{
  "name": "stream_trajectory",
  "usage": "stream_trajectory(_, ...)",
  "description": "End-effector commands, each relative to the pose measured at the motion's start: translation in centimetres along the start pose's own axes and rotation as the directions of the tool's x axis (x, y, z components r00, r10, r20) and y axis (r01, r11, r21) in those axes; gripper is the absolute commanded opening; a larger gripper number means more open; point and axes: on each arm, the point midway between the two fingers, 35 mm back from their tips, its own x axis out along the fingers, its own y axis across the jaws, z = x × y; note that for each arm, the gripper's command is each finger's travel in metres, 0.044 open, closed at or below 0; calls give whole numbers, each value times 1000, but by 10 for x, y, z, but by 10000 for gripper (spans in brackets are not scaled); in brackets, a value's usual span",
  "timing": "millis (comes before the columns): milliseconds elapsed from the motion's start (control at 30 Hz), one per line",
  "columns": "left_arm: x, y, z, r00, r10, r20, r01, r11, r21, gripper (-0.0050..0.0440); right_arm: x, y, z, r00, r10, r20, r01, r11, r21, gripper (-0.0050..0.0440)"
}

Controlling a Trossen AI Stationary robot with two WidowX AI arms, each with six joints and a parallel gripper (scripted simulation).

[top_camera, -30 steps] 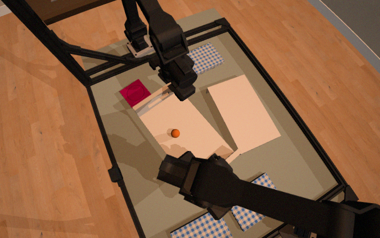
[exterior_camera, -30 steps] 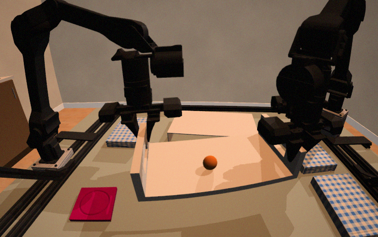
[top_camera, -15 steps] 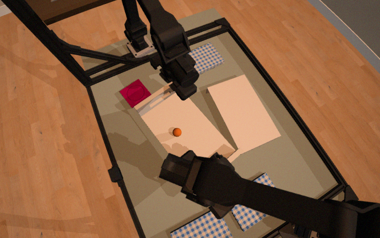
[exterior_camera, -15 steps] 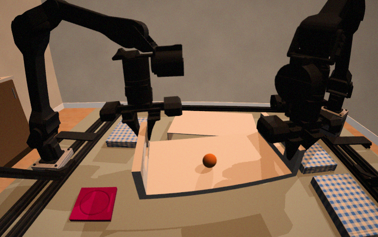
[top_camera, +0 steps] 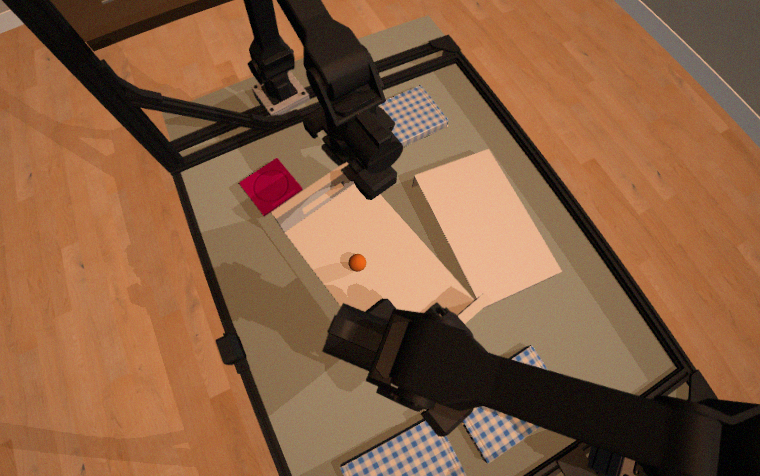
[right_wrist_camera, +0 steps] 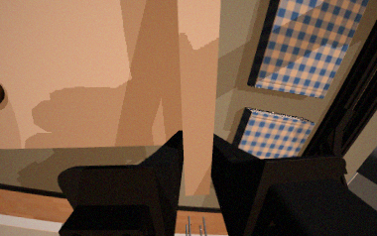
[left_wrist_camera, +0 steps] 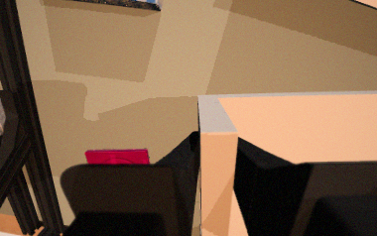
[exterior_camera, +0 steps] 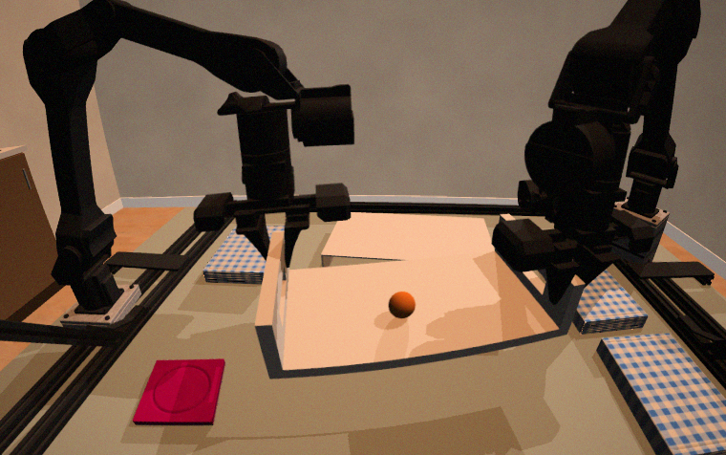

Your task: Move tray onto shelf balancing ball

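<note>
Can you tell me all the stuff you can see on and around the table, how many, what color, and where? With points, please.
ball point(top_camera: 357, 262) point(exterior_camera: 401, 304): one, orange, on the tray
tray point(top_camera: 387, 235) point(exterior_camera: 342, 321): one, pale peach, between the two arms
shelf point(top_camera: 487, 224) point(exterior_camera: 407, 235): one, pale peach, beside the tray
square with a ring mark point(top_camera: 270, 186) point(exterior_camera: 179, 391) point(left_wrist_camera: 119, 156): one, crimson, on the table
checked blocks: three, blue and cream, one near the left arm's base, two past the tray's other end
left gripper point(exterior_camera: 276, 259) point(left_wrist_camera: 209, 137): one, black, shut on the tray's end wall
right gripper point(exterior_camera: 568, 292) point(right_wrist_camera: 192, 135): one, black, shut on the opposite wall
</note>
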Motion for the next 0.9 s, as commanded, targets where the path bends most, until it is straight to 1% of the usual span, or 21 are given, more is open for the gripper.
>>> stream_trajectory(0,-2,-2,0,1000,-4,-17,4,1000,0,20,-6,-2,0,1000,0,-22,0,1000,0,20)
stream_trajectory(67,-2,-2,1,999,3,-33,-3,1000,0,20,-6,-2,2,999,7,-38,-7,1000,0,20)
stream_trajectory(233,-4,-3,3,1000,-6,12,6,1000,1,20,-4,-3,3,1000,-1,8,1,1000,0,20)
stream_trajectory(367,-2,-3,5,1000,-4,-12,4,1000,0,20,-5,-3,6,1000,1,-16,-1,1000,0,20)
stream_trajectory(533,-2,-3,5,1000,-6,-14,6,1000,1,20,-6,-3,6,1000,-1,-19,1,1000,0,20)
stream_trajectory(633,-2,-3,7,999,4,-31,-4,1000,0,20,-5,-4,7,999,8,-36,-8,1000,0,20)
stream_trajectory(800,-4,-4,8,1000,-5,14,5,1000,0,20,-3,-4,9,1000,0,9,0,1000,0,20)
stream_trajectory(867,-3,-4,9,1000,-7,6,7,1000,1,20,-4,-4,10,1000,-2,1,2,1000,0,20)
